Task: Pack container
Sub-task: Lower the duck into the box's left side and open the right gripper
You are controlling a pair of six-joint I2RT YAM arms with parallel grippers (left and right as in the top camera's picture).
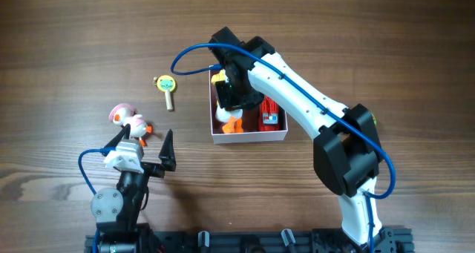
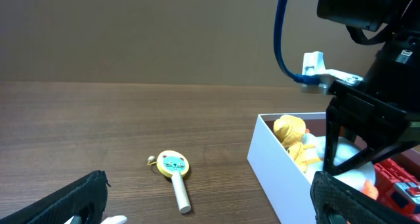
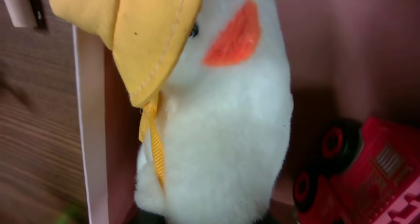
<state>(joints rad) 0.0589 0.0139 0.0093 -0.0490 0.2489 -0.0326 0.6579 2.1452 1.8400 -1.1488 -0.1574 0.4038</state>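
Now, right gripper (image 1: 231, 103): placing duck (image 1: 228, 123) in container (image 1: 249, 138) (grip I cannot tell).
Left gripper (image 1: 146, 148): wide; next, pink toy (image 1: 126, 119).

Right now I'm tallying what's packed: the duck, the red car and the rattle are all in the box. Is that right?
No, the rattle is not. The overhead view shows it on the table, left of the box; the duck and the red car are in the box.

A cat-faced rattle (image 2: 174, 166) lies left of the white container (image 2: 272, 165), which holds a yellow-hatted plush (image 2: 292, 135).
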